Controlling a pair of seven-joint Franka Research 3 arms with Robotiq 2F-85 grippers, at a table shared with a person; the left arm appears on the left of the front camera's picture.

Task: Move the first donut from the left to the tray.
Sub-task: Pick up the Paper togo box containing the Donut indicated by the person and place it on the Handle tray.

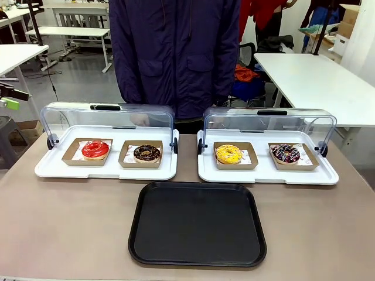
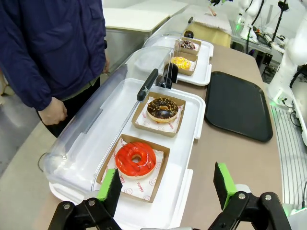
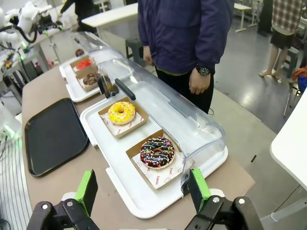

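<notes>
red glaze on the first donut (image 2: 135, 158) could smear if pinched instead of its cardboard holder (image 2: 163, 168); left gripper (image 2: 169, 186) and right gripper (image 3: 143, 188) both gape wide.

We see the red-glazed ring donut (image 1: 95, 150) lying flat, hole up, its glossy icing unbroken. It sits in a shallow square brown cardboard holder lined with printed white paper. It rests toward the far left corner of the worktop (image 1: 70, 222), at the left end of a white tray (image 1: 105, 174) whose clear lid stands raised. The black tray (image 1: 196, 225) is large, flat and rectangular, with rounded corners and a low rim. It lies bare by the middle of the worktop's near edge, apart from the donut.
</notes>
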